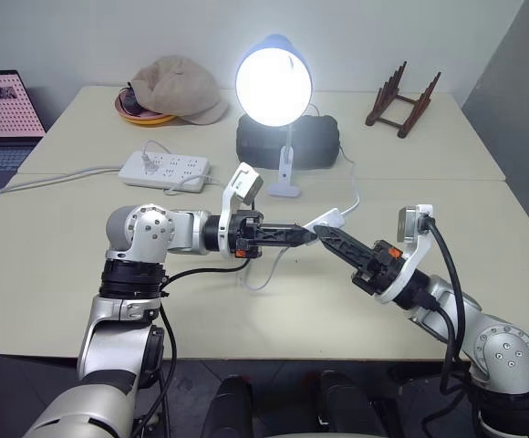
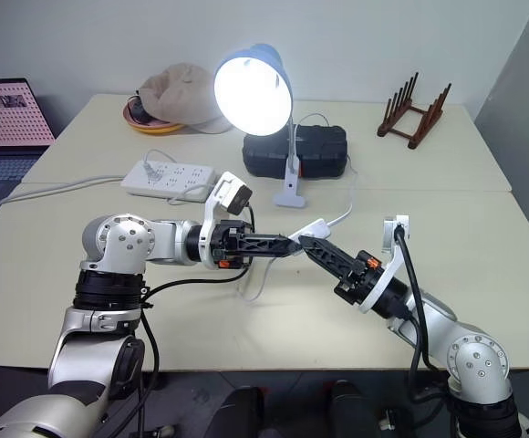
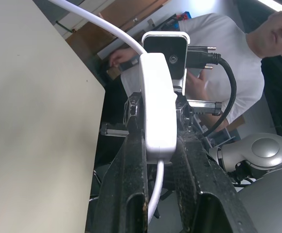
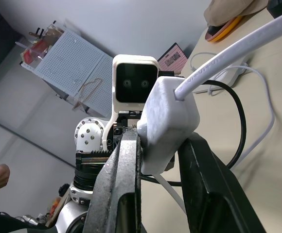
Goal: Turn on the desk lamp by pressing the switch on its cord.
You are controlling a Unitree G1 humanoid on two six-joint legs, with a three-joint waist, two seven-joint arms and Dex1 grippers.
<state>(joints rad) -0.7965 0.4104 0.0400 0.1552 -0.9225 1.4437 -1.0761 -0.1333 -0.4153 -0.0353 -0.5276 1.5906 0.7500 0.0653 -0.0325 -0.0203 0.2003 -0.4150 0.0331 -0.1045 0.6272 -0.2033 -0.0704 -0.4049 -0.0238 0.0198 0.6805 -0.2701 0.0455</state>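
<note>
— Meeting above the near half of the pale matte bench (image 1: 55, 274), what are those two sets of black ribbed fingers doing?
— Both are clamped on the switch (image 1: 326, 219), a smooth white oblong with rounded corners. The left gripper (image 1: 308, 234) lies level and pinches it from one side; the right gripper (image 1: 321, 233) angles up and squeezes it from the other.
— And the cord (image 1: 354, 196)?
— Thin, glossy white, running out of the switch's end toward the desk lamp (image 1: 274, 80).
— Is the lamp lit?
— Yes, its round globe glows bright inside the light-blue dome shade, on a slim white stem rising from a white clip base just past the grippers.
— What's beyond?
— A long white power strip (image 1: 164, 170) left of the base, a black textured case (image 1: 317, 141) behind the stem, a soft beige cap (image 1: 181, 88) on an orange dish, and a slatted dark wooden rack (image 1: 403, 100) at the far right.
</note>
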